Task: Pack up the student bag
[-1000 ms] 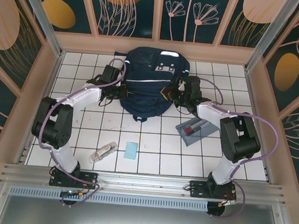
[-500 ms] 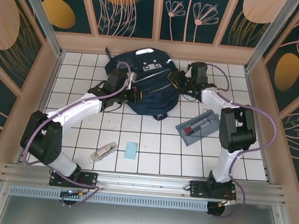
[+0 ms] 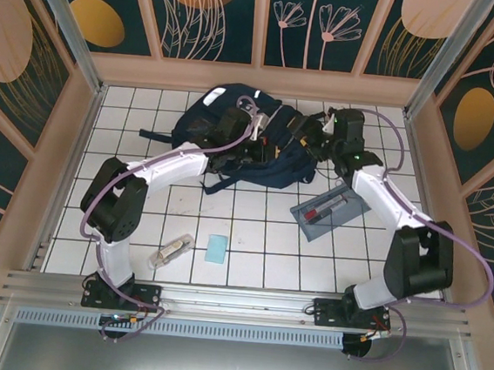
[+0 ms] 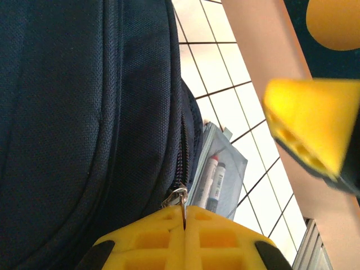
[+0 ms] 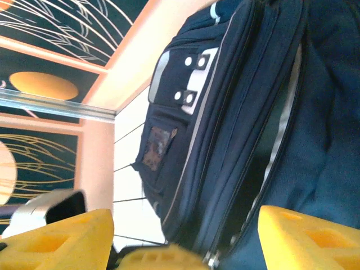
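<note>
White-tiled tabletop (image 3: 251, 229), boxed in by peach-framed walls (image 3: 211, 15) of dark teal panels with leaf drawings. Bag (image 3: 275, 166) lies at far middle, slumped and skewed, with both arms reaching in over it.

Left fingers (image 4: 163, 236) are clenched on the bag's metal zipper pull (image 4: 180, 197). The pull is pinched at the seam between the two yellow tips, and the bag fabric touches them. Right fingers (image 5: 304, 236) are released and stand wide apart. The bag's side sits just beyond the gap, nothing caught between them. Both sets of fingers are close together at the bag's right part.

Bag: dark navy weave, largest thing here. Light grey patch with snap studs on the front, white stripes along the edges, small brownish label below the patch. Zipper track looks partly parted in the right wrist view.

Around: grey see-through pencil case (image 3: 313, 231) holding markers (image 3: 325, 210), near right of the bag and not touching it. Blue square (image 3: 215, 248) and small clear packet (image 3: 171, 251) at near middle, well apart from the bag. The left forearm crosses the bag's left half and hides part of it.
</note>
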Robot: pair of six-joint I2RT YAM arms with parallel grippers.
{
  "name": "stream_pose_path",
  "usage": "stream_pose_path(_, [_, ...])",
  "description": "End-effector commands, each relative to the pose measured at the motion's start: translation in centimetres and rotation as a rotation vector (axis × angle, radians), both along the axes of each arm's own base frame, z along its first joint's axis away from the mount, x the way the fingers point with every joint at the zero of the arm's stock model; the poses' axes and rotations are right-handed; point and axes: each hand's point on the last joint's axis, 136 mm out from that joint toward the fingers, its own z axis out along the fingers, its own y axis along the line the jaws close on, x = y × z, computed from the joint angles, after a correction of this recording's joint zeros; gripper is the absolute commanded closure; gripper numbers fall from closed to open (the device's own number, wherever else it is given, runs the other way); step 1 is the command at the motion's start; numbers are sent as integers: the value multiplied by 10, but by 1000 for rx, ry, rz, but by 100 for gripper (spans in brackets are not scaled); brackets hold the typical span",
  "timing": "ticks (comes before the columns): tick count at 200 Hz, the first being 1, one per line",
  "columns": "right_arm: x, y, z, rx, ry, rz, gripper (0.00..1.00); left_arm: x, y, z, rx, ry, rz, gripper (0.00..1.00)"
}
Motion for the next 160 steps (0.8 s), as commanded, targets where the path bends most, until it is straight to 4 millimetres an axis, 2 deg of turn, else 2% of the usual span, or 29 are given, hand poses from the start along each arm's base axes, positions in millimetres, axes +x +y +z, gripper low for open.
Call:
stream_pose_path(1, [-12,2,-24,19,77,2,31,7,-12,48,-100,-117,-30,100])
stream_pose_path(22, [-6,10,-34,45,99,24,31,2,-8,46,-96,-112,-31,100])
stream_pose_path(46, [5,27,-45,86,119,63,30,-3,-5,51,-104,-114,-29,100])
stream_pose_path(77, [20,47,-59,99,139,88,32,-16,-12,53,-127,-104,-60,100])
stream_pose_path(90, [25,51,-63,109,137,85,42,-22,-15,51,-130,-92,-80,100])
stream_pose_path(94, [26,52,-66,109,141,84,49,-24,-15,50,-131,-88,-84,100])
stream_pose_path(107, [27,51,-70,110,142,72,82,-27,-13,45,-122,-78,-83,100])
stream_pose_path(117, [27,49,-71,112,136,65,100,-27,-8,39,-88,-81,-69,100])
stream_pose_path(137, [24,43,-69,97,122,52,100,-20,13,20,49,-106,-2,100])
stream_pose_path(160, [23,36,-63,76,103,41,100,-12,51,-14,189,-78,78,100])
